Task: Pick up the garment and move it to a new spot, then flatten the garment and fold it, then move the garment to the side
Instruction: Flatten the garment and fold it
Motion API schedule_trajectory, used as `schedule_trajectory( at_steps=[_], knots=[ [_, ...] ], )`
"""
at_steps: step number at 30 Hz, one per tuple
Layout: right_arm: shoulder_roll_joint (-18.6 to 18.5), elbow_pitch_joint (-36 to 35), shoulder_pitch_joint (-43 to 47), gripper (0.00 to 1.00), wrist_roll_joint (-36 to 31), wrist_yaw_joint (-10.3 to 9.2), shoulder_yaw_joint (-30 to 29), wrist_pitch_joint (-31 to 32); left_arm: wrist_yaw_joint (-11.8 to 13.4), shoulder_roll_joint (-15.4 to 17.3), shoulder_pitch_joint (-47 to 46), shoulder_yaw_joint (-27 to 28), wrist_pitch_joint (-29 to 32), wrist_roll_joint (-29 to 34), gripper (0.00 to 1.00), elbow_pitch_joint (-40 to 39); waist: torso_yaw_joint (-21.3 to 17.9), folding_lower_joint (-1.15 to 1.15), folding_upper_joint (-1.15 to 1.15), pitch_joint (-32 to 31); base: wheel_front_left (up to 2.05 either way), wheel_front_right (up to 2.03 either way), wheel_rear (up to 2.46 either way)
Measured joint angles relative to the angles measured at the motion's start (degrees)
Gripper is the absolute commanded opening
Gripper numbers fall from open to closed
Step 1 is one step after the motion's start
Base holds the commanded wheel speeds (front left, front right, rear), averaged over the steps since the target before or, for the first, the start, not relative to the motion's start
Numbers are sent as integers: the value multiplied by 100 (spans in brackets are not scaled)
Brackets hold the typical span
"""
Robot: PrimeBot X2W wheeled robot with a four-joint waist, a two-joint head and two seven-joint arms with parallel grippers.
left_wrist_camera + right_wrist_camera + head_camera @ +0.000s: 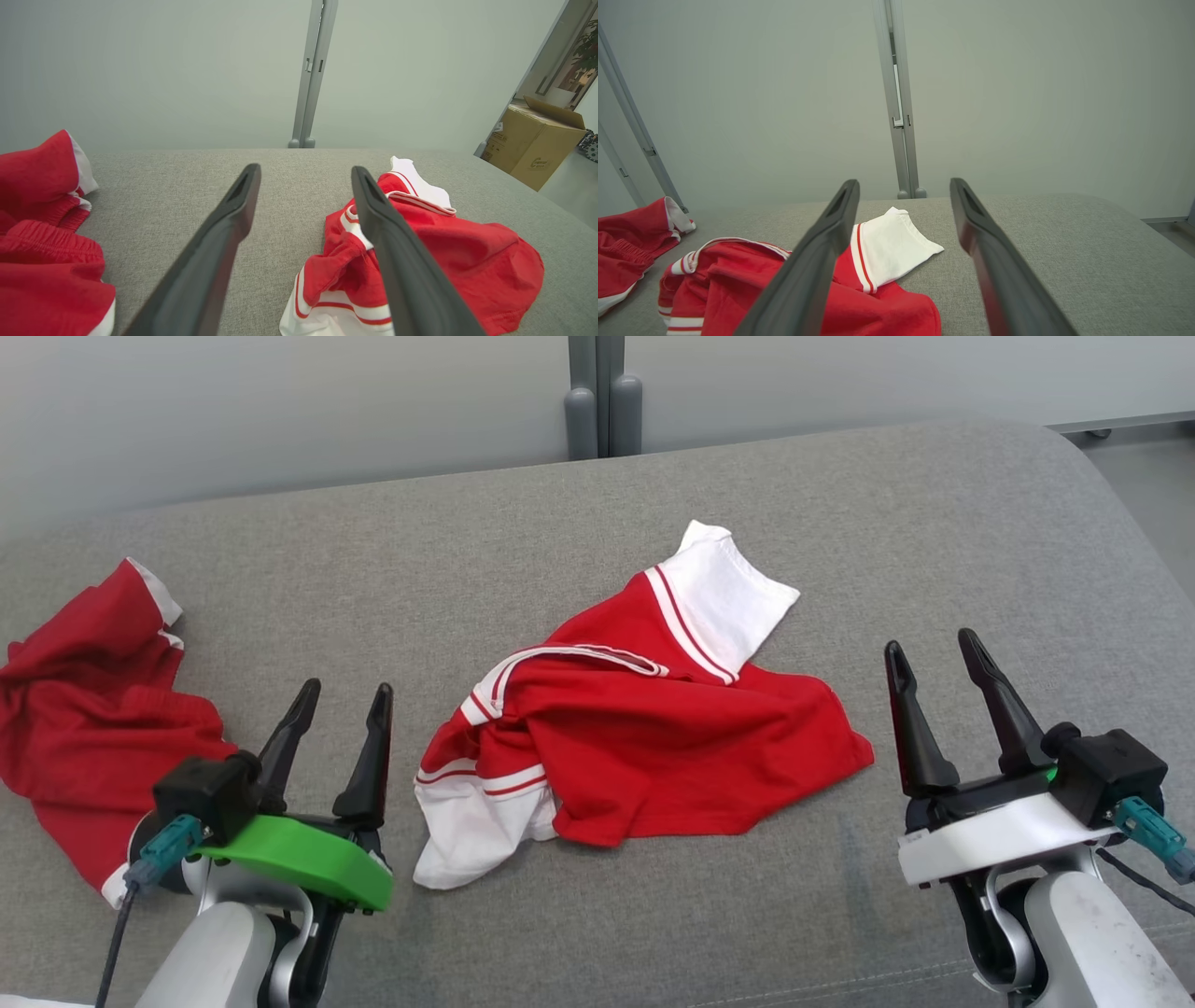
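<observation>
A crumpled red garment (644, 737) with white sleeves and striped trim lies in the middle of the grey surface (597, 513). It also shows in the left wrist view (448, 252) and the right wrist view (738, 284). My left gripper (341, 695) stands open just left of it, nothing between its fingers. To the garment's right my right gripper (929, 649) is open too and apart from the cloth. Both hover well above the surface.
A second red garment (84, 709) with white trim lies bunched at the far left of the surface. A grey partition with a post (602, 401) stands behind the far edge. A cardboard box (532, 140) sits on the floor beyond the right side.
</observation>
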Motion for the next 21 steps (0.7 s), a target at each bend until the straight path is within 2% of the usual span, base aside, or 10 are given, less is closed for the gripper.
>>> schedule_trajectory(
  at_steps=[12, 21],
  knots=[
    [5, -112, 3, 100, 1, -54, -113, 0, 73, 70, 193, 172, -33, 104, 100, -390, -12, 0, 0, 46, 0, 0, 0],
    [22, 366, 331, 100, 308, -87, -233, 24, 71, 92, 258, 112, -34, 162, 100, -689, 20, 0, 0, 154, 0, 0, 0]
  ],
)
